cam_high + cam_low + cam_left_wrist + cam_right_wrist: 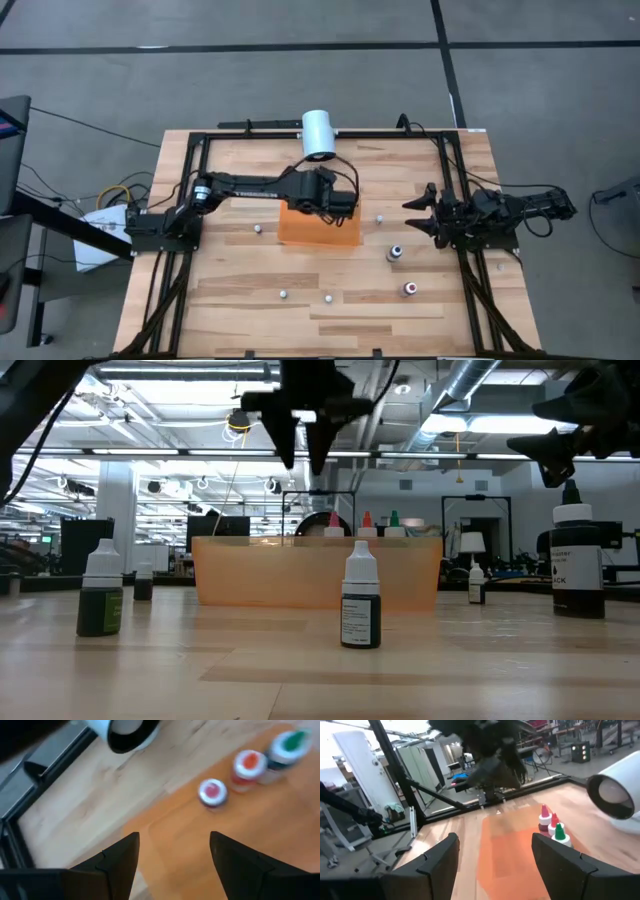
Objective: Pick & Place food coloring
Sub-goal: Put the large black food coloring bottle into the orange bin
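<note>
Nearest the low camera a small dark bottle with a white dropper cap (361, 607) stood upright on the pale wooden bench (320, 670). Behind it ran the translucent orange tray (316, 570), with pink, red and green bottle tips showing above its wall. A green bottle (101, 598) stood towards the left, a larger black one (578, 565) at the right.

From above, the left gripper (343, 203) hung over the tray (318, 232) near the bench's middle, and a white cylinder (319, 133) lay at the far edge. Six bottles stood loose on the bench around the tray, two of them (396, 253) (410, 288) towards the right edge. The right gripper (418, 213) waited by the right edge.

The left wrist camera showed its fingers (117, 857) parted and empty above the tray floor, the three capped bottles (213, 791) ahead.

The right wrist camera showed its fingers (442, 855) spread wide, gripping nothing.
</note>
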Motion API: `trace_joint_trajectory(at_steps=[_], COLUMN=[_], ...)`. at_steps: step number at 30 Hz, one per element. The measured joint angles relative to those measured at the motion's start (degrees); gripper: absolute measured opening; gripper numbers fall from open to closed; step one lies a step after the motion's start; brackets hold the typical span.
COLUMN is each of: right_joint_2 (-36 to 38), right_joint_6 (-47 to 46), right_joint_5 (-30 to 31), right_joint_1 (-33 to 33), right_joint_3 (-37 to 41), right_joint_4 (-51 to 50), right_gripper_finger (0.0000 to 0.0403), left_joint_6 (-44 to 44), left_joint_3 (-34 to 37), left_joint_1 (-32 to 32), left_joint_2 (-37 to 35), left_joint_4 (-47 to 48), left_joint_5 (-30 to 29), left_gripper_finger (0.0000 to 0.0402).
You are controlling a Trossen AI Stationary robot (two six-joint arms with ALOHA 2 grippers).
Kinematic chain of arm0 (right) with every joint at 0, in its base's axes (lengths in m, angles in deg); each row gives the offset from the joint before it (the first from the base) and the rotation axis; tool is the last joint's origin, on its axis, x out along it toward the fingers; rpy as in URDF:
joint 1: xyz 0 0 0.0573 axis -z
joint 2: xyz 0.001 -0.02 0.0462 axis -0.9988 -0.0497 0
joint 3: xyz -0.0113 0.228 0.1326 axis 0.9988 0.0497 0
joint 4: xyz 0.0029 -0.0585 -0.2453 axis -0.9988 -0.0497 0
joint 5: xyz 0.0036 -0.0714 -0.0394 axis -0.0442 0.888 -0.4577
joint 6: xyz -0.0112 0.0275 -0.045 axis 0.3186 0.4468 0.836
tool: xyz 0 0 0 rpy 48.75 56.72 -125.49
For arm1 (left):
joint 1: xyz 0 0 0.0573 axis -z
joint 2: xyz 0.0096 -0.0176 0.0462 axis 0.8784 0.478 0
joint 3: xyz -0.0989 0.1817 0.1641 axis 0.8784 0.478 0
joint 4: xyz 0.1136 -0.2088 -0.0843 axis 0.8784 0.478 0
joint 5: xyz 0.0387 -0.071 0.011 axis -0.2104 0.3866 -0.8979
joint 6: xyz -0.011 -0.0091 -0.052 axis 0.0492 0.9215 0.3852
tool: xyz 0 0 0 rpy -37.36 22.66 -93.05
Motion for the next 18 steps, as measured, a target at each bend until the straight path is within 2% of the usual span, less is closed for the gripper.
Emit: trace_joint_trajectory(at_steps=[4,10,13,18], right_joint_2=[-0.01,-0.01,0.01,0.0], right_joint_6=[-3.99,-9.18,-9.19,-9.23], right_joint_5=[0.01,0.01,0.06,0.21], right_joint_1=[0.0,-0.02,-0.02,0.07], right_joint_3=[0.0,0.02,0.02,0.02], right_joint_4=[-0.08,-0.42,-0.43,-0.42], right_gripper_finger=[0.024,0.024,0.024,0.024], left_joint_6=[-2.0,-2.11,-1.07,2.2], left_joint_3=[-0.29,-0.31,-0.31,-0.16], left_joint_1=[3.72,9.59,11.96,14.49], left_joint_2=[-1.01,-2.39,-3.44,-6.63], left_joint_4=[-0.29,-0.27,-0.26,-0.28], left_joint_5=[2.14,1.36,-0.79,-8.17], left_gripper_finger=[0.0235,0.0235,0.0235,0.0235])
